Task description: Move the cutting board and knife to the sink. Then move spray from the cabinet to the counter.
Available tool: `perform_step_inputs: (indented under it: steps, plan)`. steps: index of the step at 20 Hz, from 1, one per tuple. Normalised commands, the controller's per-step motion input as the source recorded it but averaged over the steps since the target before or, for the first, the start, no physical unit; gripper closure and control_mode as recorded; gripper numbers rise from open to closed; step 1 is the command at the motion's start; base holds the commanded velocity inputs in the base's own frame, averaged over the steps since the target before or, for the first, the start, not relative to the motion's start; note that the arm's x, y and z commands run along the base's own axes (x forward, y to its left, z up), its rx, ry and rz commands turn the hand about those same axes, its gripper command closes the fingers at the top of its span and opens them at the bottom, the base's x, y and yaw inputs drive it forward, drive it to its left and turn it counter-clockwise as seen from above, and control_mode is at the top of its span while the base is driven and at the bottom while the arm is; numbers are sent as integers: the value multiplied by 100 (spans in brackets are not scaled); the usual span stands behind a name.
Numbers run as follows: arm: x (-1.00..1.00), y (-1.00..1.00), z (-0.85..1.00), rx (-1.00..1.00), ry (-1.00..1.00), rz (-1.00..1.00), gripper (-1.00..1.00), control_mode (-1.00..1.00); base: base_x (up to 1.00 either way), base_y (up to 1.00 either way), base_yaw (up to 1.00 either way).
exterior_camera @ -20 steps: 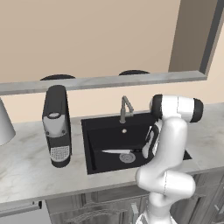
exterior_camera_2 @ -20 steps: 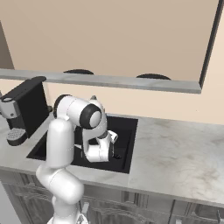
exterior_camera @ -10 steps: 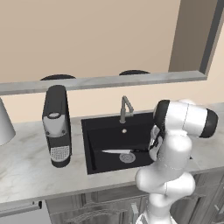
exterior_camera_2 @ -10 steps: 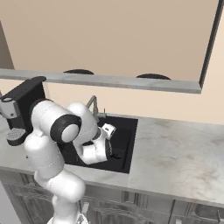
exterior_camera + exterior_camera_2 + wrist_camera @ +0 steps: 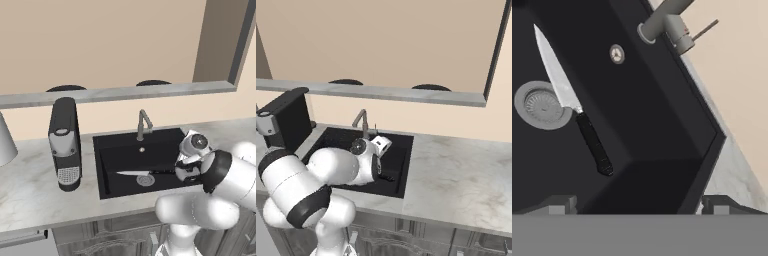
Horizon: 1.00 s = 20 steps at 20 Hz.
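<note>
My gripper (image 5: 634, 205) hangs over the right part of the sink (image 5: 662, 125), its 2 fingertips spread wide apart with nothing between them. The knife (image 5: 569, 102) lies flat on the black sink floor, its blade crossing the edge of the round drain (image 5: 539, 105), its black handle pointing toward me. From the left base view the knife (image 5: 145, 173) sits beside the drain, just ahead of my wrist, and the tap (image 5: 143, 122) stands at the back rim.

So the knife is where it belongs. I can't make out the cutting board inside the basin, and no spray bottle is visible from here.

My call: the job now is getting out cleanly. Lift straight up first, keeping the elbow off the tap and the sink's right wall, then swing away over the counter (image 5: 466, 170). The coffee machine (image 5: 65, 145) stands well to the left, no worry there.
</note>
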Motion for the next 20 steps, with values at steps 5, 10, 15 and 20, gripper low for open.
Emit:
perform_step_inputs:
  steps: [5, 10, 15, 20]
  plan:
    - [0, -58, 100, 10, 22, -18, -100, -100, 0, 0, 0]
    - [0, -48, 100, 11, 22, -12, -100, -100, 0, 0, 0]
    - [-29, -23, 95, 11, 15, -10, -100, -100, 0, 0, 0]
    - [-94, 2, 24, 11, -11, -20, -100, -100, 0, 0, 0]
